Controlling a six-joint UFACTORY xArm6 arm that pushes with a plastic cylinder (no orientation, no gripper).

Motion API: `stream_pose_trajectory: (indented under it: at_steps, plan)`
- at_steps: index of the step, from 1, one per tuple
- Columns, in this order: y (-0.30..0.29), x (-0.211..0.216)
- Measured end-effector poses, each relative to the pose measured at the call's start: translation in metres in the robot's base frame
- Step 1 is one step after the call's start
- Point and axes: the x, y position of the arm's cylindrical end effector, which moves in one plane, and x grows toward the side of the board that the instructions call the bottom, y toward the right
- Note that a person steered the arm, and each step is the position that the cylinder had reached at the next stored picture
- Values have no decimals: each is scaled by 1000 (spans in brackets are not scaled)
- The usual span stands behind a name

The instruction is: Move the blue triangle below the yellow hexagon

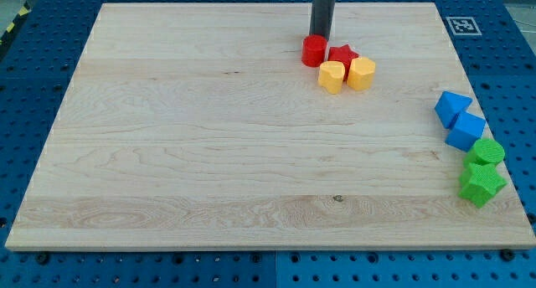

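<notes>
My tip [320,37] sits at the view's top, just behind the red cylinder [313,50]; contact can't be told. The tool is a bare rod, holding nothing. Red star [342,55], yellow heart [332,76] and yellow hexagon [362,73] cluster beside it. Blue triangle [452,107], blue block [466,131] and two green blocks [485,151] [481,183] crowd the tabletop's [209,137] right edge; shapes unclear. Wide open wood lies left and below.

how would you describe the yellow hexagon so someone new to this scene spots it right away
Start at the dark rod entering from the view's top of the wooden board; my tip sits just above a red cylinder. Right of that is a red star, with two yellow blocks below it. The yellow hexagon is the right one, flat-sided, unlike the notched yellow heart beside it.
</notes>
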Motion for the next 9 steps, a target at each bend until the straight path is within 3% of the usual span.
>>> stream_pose_trajectory:
  at_steps: [4,7,9]
  plan:
    - [-19,-7]
    - [-29,23]
    - [-28,4]
